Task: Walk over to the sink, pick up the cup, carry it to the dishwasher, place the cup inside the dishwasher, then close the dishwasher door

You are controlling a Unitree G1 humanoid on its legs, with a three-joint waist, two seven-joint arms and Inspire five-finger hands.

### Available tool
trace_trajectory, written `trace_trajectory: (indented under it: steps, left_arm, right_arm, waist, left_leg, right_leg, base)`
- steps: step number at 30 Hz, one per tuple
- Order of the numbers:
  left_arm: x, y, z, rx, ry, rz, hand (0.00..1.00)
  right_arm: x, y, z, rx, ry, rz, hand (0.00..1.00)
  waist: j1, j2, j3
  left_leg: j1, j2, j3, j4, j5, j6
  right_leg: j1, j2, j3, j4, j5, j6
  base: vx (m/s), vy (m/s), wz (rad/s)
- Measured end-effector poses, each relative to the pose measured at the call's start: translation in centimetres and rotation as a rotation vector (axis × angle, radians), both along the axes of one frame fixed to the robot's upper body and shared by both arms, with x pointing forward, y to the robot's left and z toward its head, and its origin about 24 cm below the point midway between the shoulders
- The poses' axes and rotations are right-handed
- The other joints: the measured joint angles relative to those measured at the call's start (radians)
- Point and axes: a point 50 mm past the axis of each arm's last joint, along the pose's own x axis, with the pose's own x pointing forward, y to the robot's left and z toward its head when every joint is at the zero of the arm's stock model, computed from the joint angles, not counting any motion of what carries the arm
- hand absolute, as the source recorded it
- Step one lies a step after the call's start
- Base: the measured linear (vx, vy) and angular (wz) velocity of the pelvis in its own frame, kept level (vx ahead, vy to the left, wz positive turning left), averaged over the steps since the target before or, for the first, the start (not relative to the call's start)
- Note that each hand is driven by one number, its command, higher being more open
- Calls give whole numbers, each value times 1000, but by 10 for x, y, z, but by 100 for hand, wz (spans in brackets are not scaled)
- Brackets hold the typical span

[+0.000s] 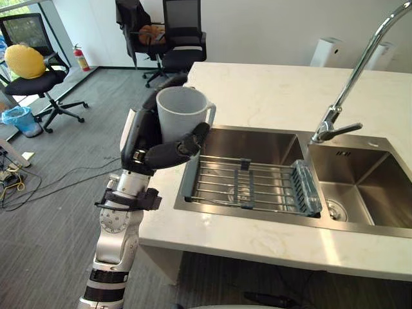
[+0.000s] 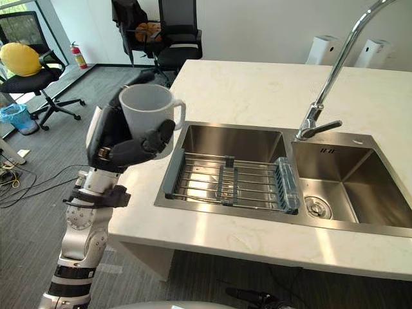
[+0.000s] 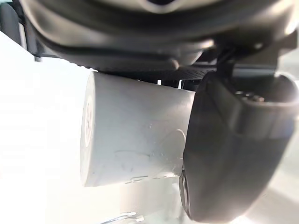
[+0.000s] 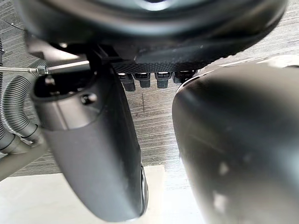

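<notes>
Cup (image 1: pixel 181 112) rides upright at the frame's left-centre, beside the sink (image 1: pixel 252 143), with the left hand's (image 1: pixel 145 138) fingers (image 1: pixel 168 82) and thumb curled round it. Best to keep it level and firmly gripped while turning clear of the tabletop (image 1: pixel 277 90) edge.

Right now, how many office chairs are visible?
3: one chair far left with a yellow cushion; second chair and third chair at the back wall. Others may be hidden.

The left hand (image 1: pixel 149 140) is dark and glossy; behind it, a silver-grey arm (image 1: pixel 116 248) (black clamp, ribbed rings).
</notes>
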Motion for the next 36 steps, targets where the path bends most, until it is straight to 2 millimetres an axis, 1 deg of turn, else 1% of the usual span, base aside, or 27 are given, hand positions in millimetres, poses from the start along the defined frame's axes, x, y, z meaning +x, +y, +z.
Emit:
trace_trajectory:
  steps: [4, 7, 11, 17, 22, 28, 30, 32, 33, 34, 35, 36]
  left_arm:
    - [-11, 2, 16, -52, -98, 4, 0]
    - [-19, 8, 27, -78, -162, 43, 0]
    - [-23, 16, 33, -93, -191, 89, 0]
    - [-25, 19, 36, -102, -198, 110, 0]
    - [-23, 18, 33, -97, -173, 110, 0]
    - [-26, 21, 21, -86, -109, 130, 0]
    - [-27, 23, 18, -86, -90, 139, 0]
    - [-30, 24, 13, -84, -66, 148, 0]
    - [-35, 26, 6, -74, -29, 176, 0]
    - [-43, 30, 0, -67, 5, 223, 0]
    - [-46, 33, -3, -63, 18, 245, 0]
    - [-50, 37, -9, -54, 46, 286, 0]
  right_arm:
    - [1, 0, 0, 3, 1, 0, 100]
    - [0, 0, 0, 4, 4, -6, 100]
    - [-1, -1, 0, 3, 8, -7, 100]
    - [-5, -3, 0, 3, 12, -38, 100]
    - [-5, -3, -1, 2, 13, -48, 100]
    - [-8, -3, -1, 2, 15, -67, 100]
    - [-10, -4, -2, -3, 21, -42, 100]
    - [-13, -4, -2, -4, 25, 3, 100]
    - [-14, -6, -2, -7, 32, 56, 100]
    - [-14, -7, -2, -10, 34, 83, 100]
    - [-15, -7, -2, -12, 37, 93, 100]
    - [-18, -9, -1, -12, 47, 109, 100]
  waist:
    - [7, 3, -4]
    - [8, 6, -7]
    - [14, 5, -8]
    - [20, 2, -11]
    - [20, 2, -12]
    - [22, 5, -13]
    - [25, 8, -14]
    - [38, 10, -15]
    - [42, 13, -14]
    - [48, 22, -7]
    - [52, 22, -7]
    - [65, 32, 4]
  left_leg:
    - [-7, 13, 0, 0, 11, -2]
    - [-9, 16, -6, -1, 19, 1]
    - [-18, 11, -16, -1, 20, 2]
    - [-31, -1, -25, -1, 26, 10]
    - [-32, -1, -24, -1, 28, 13]
    - [-29, 3, -23, -1, 28, 12]
    - [-26, 2, -23, 0, 28, 12]
    - [-27, 1, -30, 0, 29, 13]
    - [-45, -5, -73, 0, 36, 17]
    - [-68, -10, -116, 0, 52, 20]
    - [-80, -13, -136, 0, 59, 21]
    - [-106, -16, -180, 0, 76, 22]
  right_leg:
    - [-14, 7, 3, 13, 2, -7]
    - [-17, 10, 0, 14, 4, -12]
    - [-18, 7, -10, 10, 9, -8]
    - [-18, 2, -20, -5, 22, -1]
    - [-17, 2, -20, -7, 26, 0]
    - [-14, 6, -18, -7, 27, -2]
    - [-11, 6, -18, -6, 27, -2]
    - [-7, 5, -25, -6, 26, -3]
    - [0, 5, -67, -7, 24, -3]
    - [1, 6, -113, -5, 20, -2]
    - [1, 7, -133, -3, 18, -2]
    - [2, 11, -177, -1, 14, -4]
  base:
    - [-72, -14, -2]
    - [-104, -1, 3]
    - [-65, 17, 8]
    - [-5, 12, 6]
    - [0, 0, 0]
    - [0, 0, 0]
    - [0, 0, 0]
    - [-30, -7, 24]
    - [-37, -20, 85]
    - [-44, -24, 102]
    - [-65, -39, 109]
    - [-93, -54, 116]
